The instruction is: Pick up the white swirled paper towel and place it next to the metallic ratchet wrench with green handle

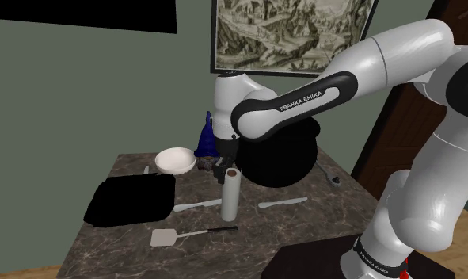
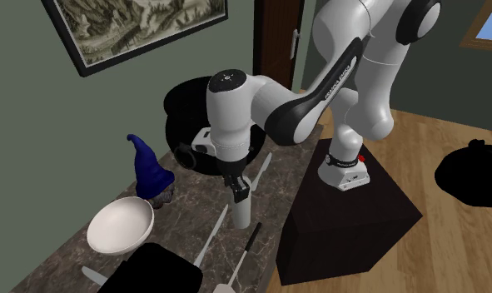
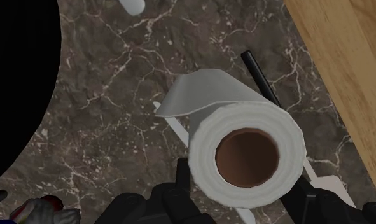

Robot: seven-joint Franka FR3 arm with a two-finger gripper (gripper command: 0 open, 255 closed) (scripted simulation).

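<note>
The white paper towel roll point(image 1: 230, 196) stands upright on the dark marble table point(image 1: 303, 230), near its middle. In the second exterior view the paper towel roll point(image 2: 241, 210) rises just under the hand. My black gripper point(image 1: 221, 170) has come down over its top end. In the wrist view the roll point(image 3: 247, 153) shows its brown core and a loose sheet flap, and my gripper point(image 3: 243, 181) straddles it, open, with a finger point(image 3: 182, 172) close against each side. A thin grey tool point(image 1: 330, 175) lies at the table's far right in the shoulder view; I see no green on it.
A white bowl point(image 1: 175, 160) and a blue-hatted gnome figure point(image 1: 207, 136) sit behind the roll. A flat black shape point(image 1: 133, 200) lies to the shoulder view's left, a big round black one point(image 1: 283, 158) behind. A black-handled spatula point(image 1: 194, 233) and white utensils point(image 1: 283, 203) lie around the roll.
</note>
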